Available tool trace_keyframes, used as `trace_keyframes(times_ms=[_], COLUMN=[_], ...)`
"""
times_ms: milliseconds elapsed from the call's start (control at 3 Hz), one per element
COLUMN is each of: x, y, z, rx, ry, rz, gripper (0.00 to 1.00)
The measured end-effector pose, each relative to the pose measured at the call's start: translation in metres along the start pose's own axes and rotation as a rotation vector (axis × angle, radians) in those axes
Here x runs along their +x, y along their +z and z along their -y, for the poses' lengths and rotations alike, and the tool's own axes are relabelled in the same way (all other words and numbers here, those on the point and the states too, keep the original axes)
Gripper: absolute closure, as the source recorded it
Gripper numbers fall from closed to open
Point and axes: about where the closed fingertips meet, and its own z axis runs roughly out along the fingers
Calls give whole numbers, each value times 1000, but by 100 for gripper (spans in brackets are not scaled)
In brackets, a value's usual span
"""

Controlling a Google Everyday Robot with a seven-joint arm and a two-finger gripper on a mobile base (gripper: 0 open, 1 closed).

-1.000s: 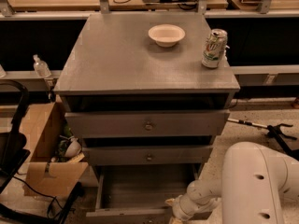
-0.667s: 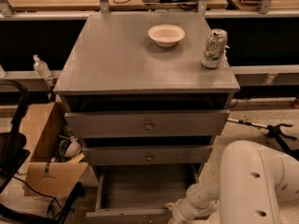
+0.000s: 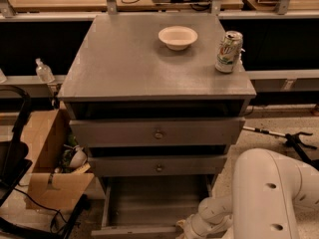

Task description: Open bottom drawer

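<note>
The grey cabinet (image 3: 154,59) has three drawers. The bottom drawer (image 3: 149,203) stands pulled out, its empty inside open to view and the top edge of its front panel (image 3: 132,231) at the bottom edge of the picture. Its knob is out of view. The middle drawer (image 3: 158,167) and the top drawer (image 3: 158,133) are shut, each with a small round knob. My white arm (image 3: 271,193) comes in from the lower right. The gripper (image 3: 185,229) is at the right end of the bottom drawer's front panel, mostly cut off by the picture's edge.
A white bowl (image 3: 177,36) and a drink can (image 3: 228,52) stand on the cabinet top. An open cardboard box (image 3: 50,168) and a black chair base (image 3: 12,173) are on the floor at the left. A black tool (image 3: 289,138) lies on the floor at the right.
The arm's wrist has shifted slightly down toward the picture's bottom edge. The bottom drawer looks pulled out slightly further than before.
</note>
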Motion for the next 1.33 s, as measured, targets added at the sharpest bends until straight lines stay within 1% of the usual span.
trace_keyframes(times_ms=[1333], x=[-1], y=[-2], z=[0], rx=[0], ry=[0], rz=[0], gripper=[100])
